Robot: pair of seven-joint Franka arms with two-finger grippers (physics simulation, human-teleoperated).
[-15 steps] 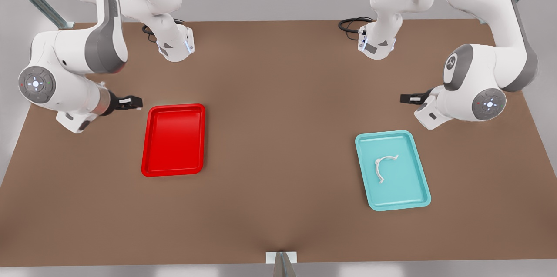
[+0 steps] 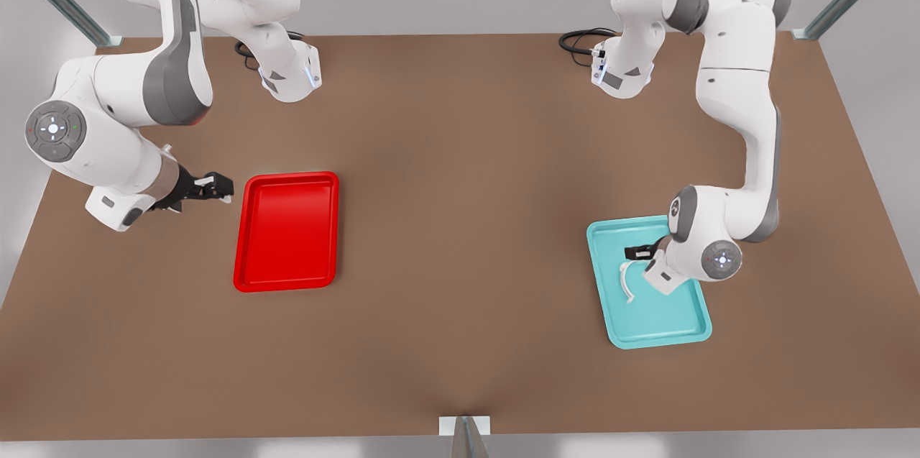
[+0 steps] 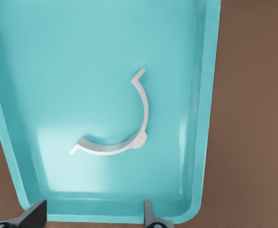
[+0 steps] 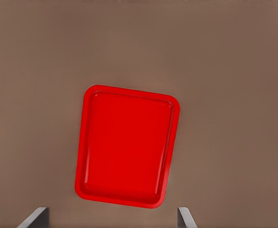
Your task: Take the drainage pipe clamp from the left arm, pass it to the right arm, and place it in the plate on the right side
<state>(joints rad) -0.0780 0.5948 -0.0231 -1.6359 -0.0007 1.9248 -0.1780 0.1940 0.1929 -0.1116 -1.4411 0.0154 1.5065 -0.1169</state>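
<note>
Left claw (image 2: 637, 252) spread above clamp (image 2: 627, 278); right claw (image 2: 214, 185) spread beside plate (image 2: 287, 231).

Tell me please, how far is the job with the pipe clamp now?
Nothing is finished yet. The drainage pipe clamp lies free in the teal tray. In hand: the left gripper hangs open above that tray, not yet gripping. Left: the grasp, the handover to the right gripper, which waits open beside the empty red plate, and the placing there.
</note>
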